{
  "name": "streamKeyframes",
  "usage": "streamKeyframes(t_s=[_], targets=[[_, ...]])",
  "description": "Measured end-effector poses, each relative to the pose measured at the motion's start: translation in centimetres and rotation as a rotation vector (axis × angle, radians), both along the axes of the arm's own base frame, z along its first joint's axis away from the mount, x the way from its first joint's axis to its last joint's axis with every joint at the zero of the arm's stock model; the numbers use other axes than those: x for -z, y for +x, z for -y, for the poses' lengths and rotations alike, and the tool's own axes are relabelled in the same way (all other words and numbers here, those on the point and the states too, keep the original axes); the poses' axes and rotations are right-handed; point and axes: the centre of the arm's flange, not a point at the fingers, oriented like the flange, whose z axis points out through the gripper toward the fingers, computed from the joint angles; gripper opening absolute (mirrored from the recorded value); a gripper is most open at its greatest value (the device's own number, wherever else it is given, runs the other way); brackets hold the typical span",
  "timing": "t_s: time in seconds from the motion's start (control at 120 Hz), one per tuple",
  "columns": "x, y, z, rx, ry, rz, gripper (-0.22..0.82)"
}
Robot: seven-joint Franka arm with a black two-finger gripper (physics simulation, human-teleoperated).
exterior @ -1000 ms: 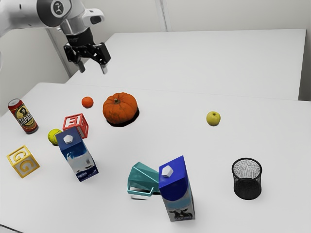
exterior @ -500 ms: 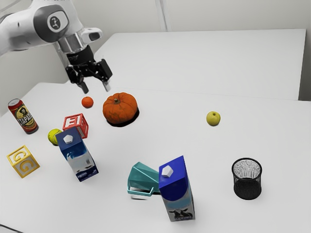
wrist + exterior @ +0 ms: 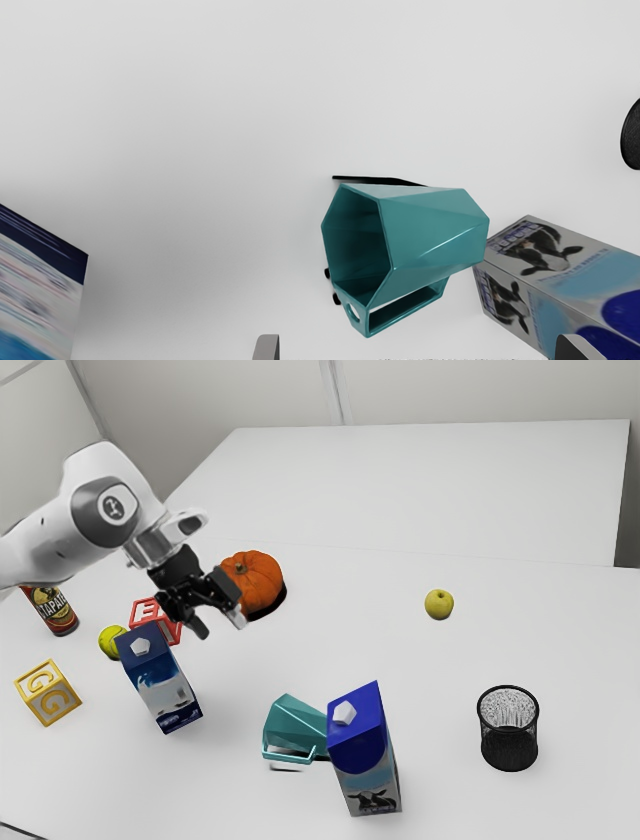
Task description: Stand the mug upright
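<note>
Plainly, the claw [image 3: 221, 627] has its fingers apart; lower, toward the exterior view's right of it, the mug [image 3: 292, 727] lies tipped, base end hidden behind the blue-topped carton [image 3: 368, 765].

Views share mug [image 3: 430, 230] and, seemingly, mesh basket [image 3: 632, 142].

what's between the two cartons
The mug, on its side. Both the exterior view and the wrist view show it between the cow carton and the other carton.
</note>
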Motion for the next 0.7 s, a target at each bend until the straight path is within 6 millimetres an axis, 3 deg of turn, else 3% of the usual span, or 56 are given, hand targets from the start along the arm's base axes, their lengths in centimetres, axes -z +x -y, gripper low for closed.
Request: streamKeyframes(t_s=[0.292,0.558,0.7], targets=[[5.3,-0.8,1.3,0.031,-0.059,-0.001,0.60],[7.9,-1.3,3.2,0.048,-0.123,-0.011,0.60],[9.8,-1.7,3.2,0.055,-0.164,-0.028,0.60]])
